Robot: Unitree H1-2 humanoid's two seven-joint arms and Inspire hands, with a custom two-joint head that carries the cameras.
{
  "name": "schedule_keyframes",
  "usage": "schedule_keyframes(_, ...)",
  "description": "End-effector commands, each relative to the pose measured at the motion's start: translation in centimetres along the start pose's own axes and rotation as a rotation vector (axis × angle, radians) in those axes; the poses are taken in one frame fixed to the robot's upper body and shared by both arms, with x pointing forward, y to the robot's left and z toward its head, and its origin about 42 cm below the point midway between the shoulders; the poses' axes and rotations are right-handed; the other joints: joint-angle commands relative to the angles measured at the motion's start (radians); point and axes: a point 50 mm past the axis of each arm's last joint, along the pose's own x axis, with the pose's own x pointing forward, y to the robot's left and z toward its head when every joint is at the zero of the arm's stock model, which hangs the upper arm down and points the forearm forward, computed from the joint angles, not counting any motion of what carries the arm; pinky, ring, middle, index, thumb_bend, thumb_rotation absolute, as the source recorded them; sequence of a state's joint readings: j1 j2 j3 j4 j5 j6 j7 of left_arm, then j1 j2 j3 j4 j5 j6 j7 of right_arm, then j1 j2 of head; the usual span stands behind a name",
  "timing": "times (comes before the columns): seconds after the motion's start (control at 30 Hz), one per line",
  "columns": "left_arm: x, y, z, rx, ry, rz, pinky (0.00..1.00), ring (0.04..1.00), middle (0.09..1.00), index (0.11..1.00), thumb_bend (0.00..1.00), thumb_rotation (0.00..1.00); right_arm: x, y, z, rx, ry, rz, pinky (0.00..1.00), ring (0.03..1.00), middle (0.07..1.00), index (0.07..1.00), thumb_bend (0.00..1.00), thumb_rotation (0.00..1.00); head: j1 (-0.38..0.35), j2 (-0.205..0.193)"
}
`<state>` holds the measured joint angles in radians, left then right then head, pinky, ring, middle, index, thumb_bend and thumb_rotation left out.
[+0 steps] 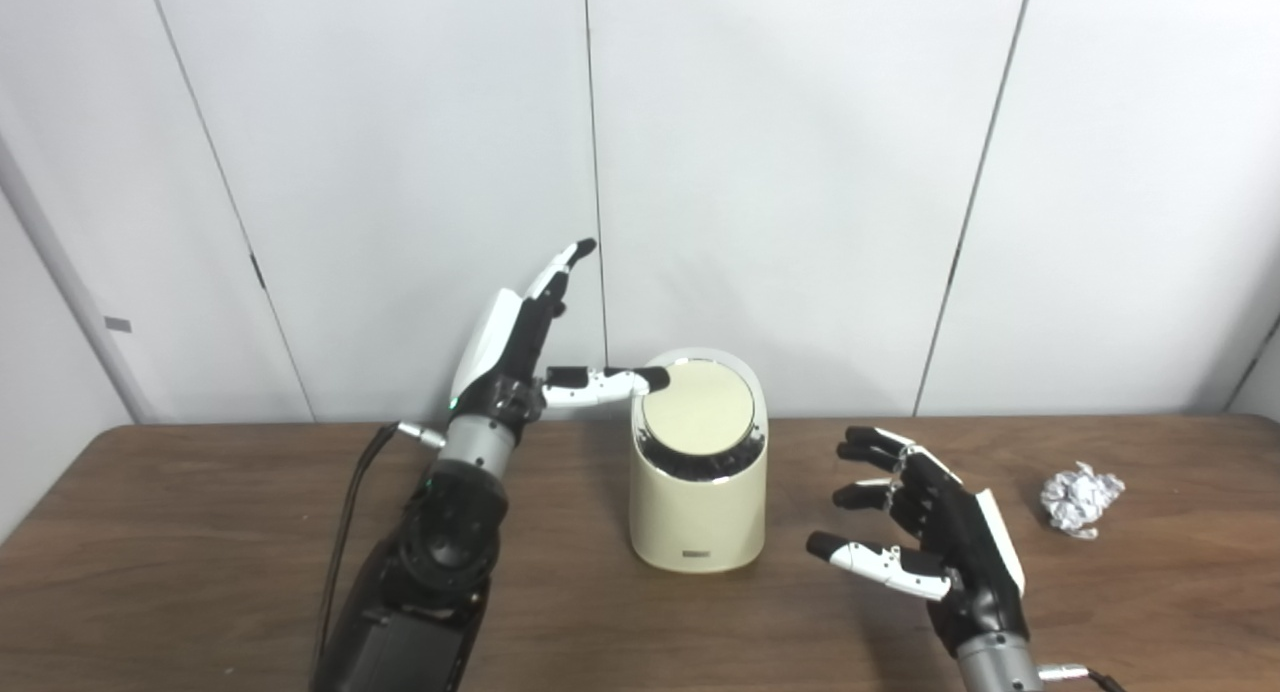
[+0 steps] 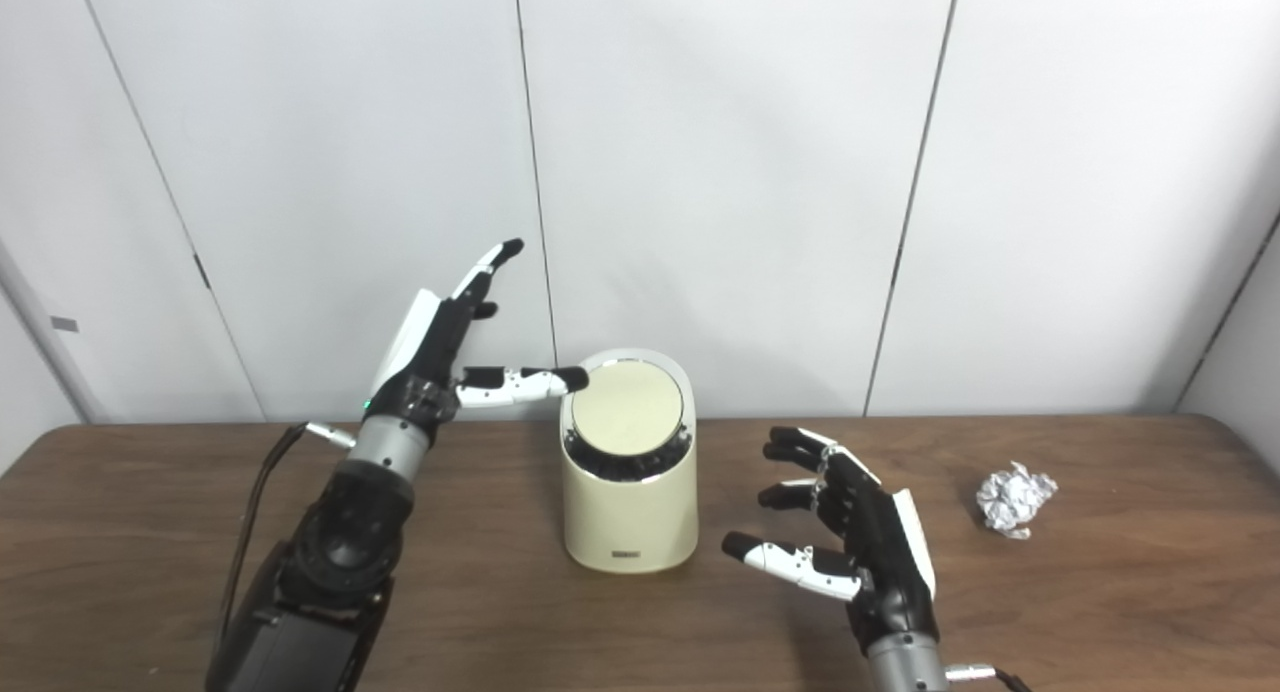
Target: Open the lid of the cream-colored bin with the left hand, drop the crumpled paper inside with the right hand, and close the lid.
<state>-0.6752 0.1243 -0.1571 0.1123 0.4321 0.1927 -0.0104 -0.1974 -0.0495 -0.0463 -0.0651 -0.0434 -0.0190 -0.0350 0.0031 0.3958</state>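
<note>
Two hands are mine, and both hold nothing. My left hand (image 1: 520,357) is up in the air, just beside the left side of the bin (image 1: 698,517). Its fingers (image 1: 558,270) are nearly straight and point up toward the wall (image 1: 800,172). Its thumb (image 1: 610,382) sticks out sideways, and the black tip touches the left edge of the lid (image 1: 698,407), or is right at it.

The bin is cream and round, and it stands upright on the table (image 1: 200,532), near the middle and a bit closer to the back edge than the front edge. The lid is a flat round disc that tilts toward me. It looks shut. A shiny ring runs around it, and the front part of that ring looks dark. A small label sits low on the front of the bin.

My right hand (image 1: 940,532) hangs low over the table, to the right of the bin and nearer the front edge. Its fingers (image 1: 870,462) are apart and a little curled, and they point toward the bin but do not touch it. Its thumb (image 1: 870,557) reaches out to the left.

The paper ball (image 1: 1080,499) is crumpled, white and a bit shiny. It lies on the table near the right edge, well apart from the bin and off to the right of my right hand. Nothing touches it.

A black cable (image 1: 345,542) runs down beside my left arm
</note>
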Motion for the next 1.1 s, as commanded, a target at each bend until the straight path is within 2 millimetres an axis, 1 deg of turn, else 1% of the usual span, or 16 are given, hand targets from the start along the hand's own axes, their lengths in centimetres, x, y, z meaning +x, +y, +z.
schedule_keyframes(0.0,1.7,1.3,2.0,0.054,-0.070,0.043,0.79,0.981,1.000,1.000,1.00,0.28,1.0,0.3,2.0,0.014,-0.088,-0.007,0.62,0.550,0.716,0.711,0.74,0.04,-0.001,0.000)
schedule_keyframes(0.1,2.0,1.2,1.9,0.094,-0.072,0.037,0.77,0.977,1.000,1.000,1.00,0.30,1.1,0.6,2.1,0.020,-0.089,-0.009,0.61,0.543,0.716,0.708,0.74,0.02,-0.013,-0.002)
schedule_keyframes(0.2,2.2,1.1,1.7,0.132,-0.081,0.032,0.75,0.985,1.000,1.000,1.00,0.32,1.1,1.0,2.2,0.016,-0.090,-0.010,0.56,0.534,0.711,0.702,0.74,0.03,-0.018,-0.002)
schedule_keyframes(0.33,2.4,0.9,1.3,0.176,-0.089,0.017,0.78,0.991,1.000,1.000,1.00,0.34,1.3,1.4,2.4,0.011,-0.097,-0.017,0.59,0.533,0.712,0.700,0.75,0.04,-0.021,-0.002)
schedule_keyframes(0.43,2.4,0.7,1.1,0.206,-0.088,0.004,0.82,1.000,1.000,1.000,1.00,0.33,1.3,1.6,2.5,0.017,-0.101,-0.019,0.63,0.532,0.712,0.702,0.75,0.04,-0.023,-0.002)
schedule_keyframes(0.5,2.4,0.6,0.9,0.242,-0.096,0.004,0.83,1.000,1.000,1.000,1.00,0.32,1.3,1.6,2.6,0.023,-0.104,-0.019,0.59,0.533,0.714,0.702,0.75,0.04,-0.025,-0.002)
schedule_keyframes(0.57,2.3,0.5,0.8,0.265,-0.098,0.002,0.84,1.000,1.000,1.000,1.00,0.31,1.3,1.6,2.6,0.025,-0.106,-0.019,0.58,0.536,0.715,0.702,0.75,0.04,-0.026,-0.002)
schedule_keyframes(0.6,2.2,0.4,0.7,0.274,-0.098,-0.001,0.86,1.000,1.000,1.000,1.00,0.30,1.3,1.6,2.6,0.026,-0.106,-0.019,0.56,0.533,0.714,0.699,0.75,0.05,-0.026,-0.002)
schedule_keyframes(0.67,2.2,0.3,0.6,0.286,-0.099,-0.004,0.87,1.000,1.000,1.000,1.00,0.29,1.3,1.7,2.7,0.027,-0.105,-0.019,0.55,0.530,0.712,0.696,0.75,0.05,-0.026,-0.002)
schedule_keyframes(0.77,2.1,-0.1,0.7,0.303,-0.108,-0.004,0.85,1.000,1.000,1.000,1.00,0.30,1.3,1.7,2.8,0.031,-0.105,-0.018,0.57,0.528,0.712,0.694,0.75,0.04,-0.025,0.001)
schedule_keyframes(0.87,2.0,-0.5,0.8,0.334,-0.124,0.002,0.82,1.000,1.000,1.000,1.00,0.32,1.2,1.6,2.8,0.025,-0.108,-0.018,0.55,0.534,0.719,0.699,0.75,0.05,-0.023,0.004)
schedule_keyframes(0.93,1.9,-0.8,1.0,0.338,-0.127,-0.004,0.84,1.000,1.000,1.000,1.00,0.31,1.2,1.6,2.8,0.024,-0.106,-0.019,0.53,0.531,0.717,0.697,0.75,0.06,-0.022,0.004)
schedule_keyframes(1.07,2.0,-1.3,1.4,0.354,-0.128,-0.020,0.86,1.000,1.000,1.000,1.00,0.31,1.3,1.5,2.7,0.032,-0.103,-0.019,0.53,0.530,0.713,0.693,0.76,0.05,-0.021,0.007)
